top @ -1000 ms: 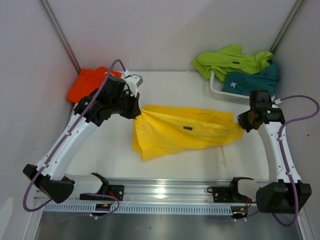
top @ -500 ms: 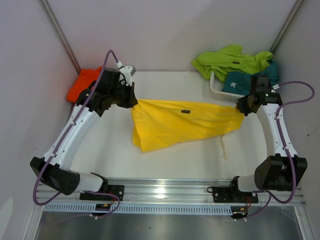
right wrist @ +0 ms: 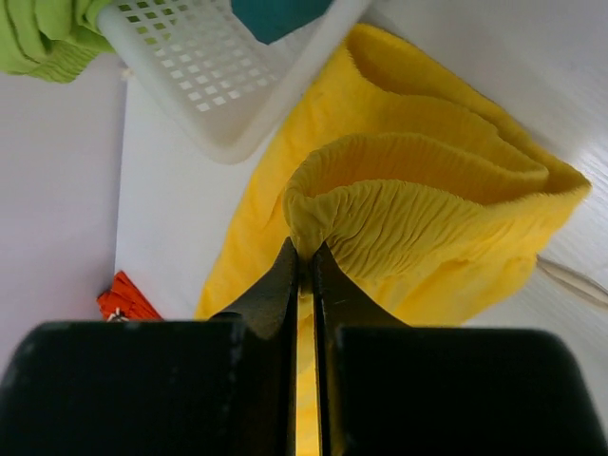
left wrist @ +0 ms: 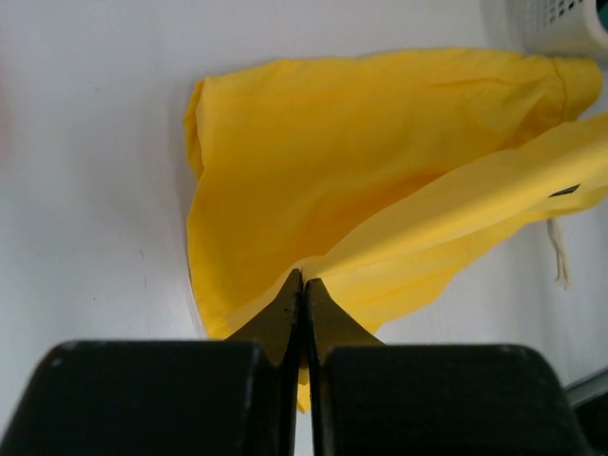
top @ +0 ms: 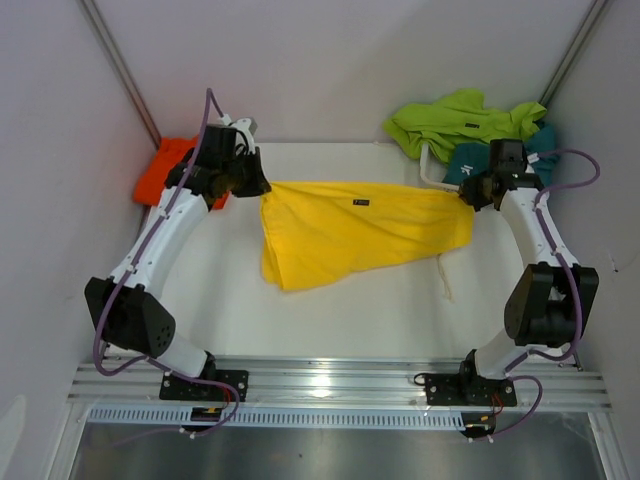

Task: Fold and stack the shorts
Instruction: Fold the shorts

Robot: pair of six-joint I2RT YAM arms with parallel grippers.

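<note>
While the yellow shorts (top: 350, 230) hang stretched between the two arms, the left fingers (left wrist: 281, 318) are pinched shut on a thin corner and the right fingers (right wrist: 275, 290) are clamped on the gathered waistband. The lower half rests on the surface (top: 340, 320). To my eye, the fold wants both ends level and taut, then lowered together so the cloth lands flat. Orange shorts (top: 158, 172) sit behind the left arm. A loose drawstring (top: 446, 290) lies near the right side. The white basket (top: 430, 172), holding lime green shorts (top: 450, 118) and teal shorts (top: 465, 162), is close to the right fingers and could snag
</note>
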